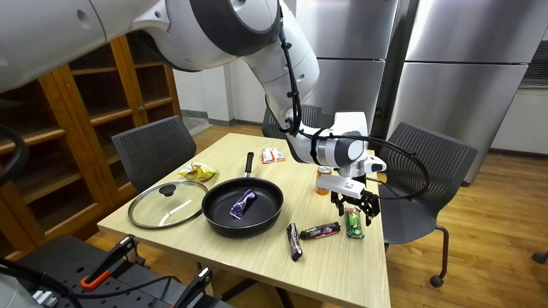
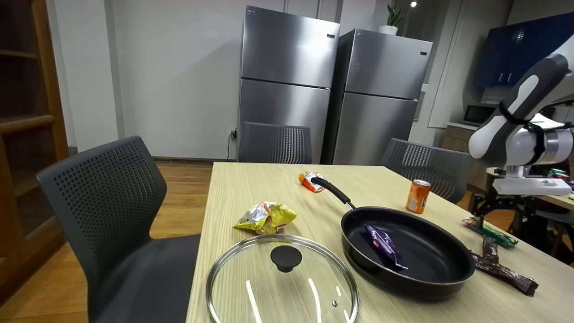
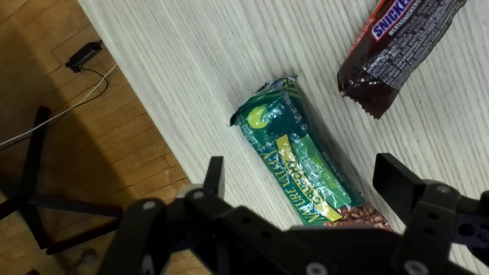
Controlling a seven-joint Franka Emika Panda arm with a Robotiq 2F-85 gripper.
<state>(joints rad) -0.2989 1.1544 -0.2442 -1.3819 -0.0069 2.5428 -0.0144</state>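
Straddling a green Nature Valley bar in the wrist view, the end effector has its fingers spread wide apart, with bare table showing between each of them and the bar. The bar lies flat near the table edge beside a grey chair, roughly in line with that edge. Farther in from the edge, a Snickers bar lies apart from the green one, and another dark-wrapped bar rests just beside its inner end, pointing toward the table's front edge in an exterior view. Close to that front edge stands a black pan with a purple packet inside; a glass lid lies next to the pan, toward the table's left corner. A yellow packet sits by the left edge, a white-and-orange packet nearer the back edge, and an orange can stands upright toward the edge with the green bar.
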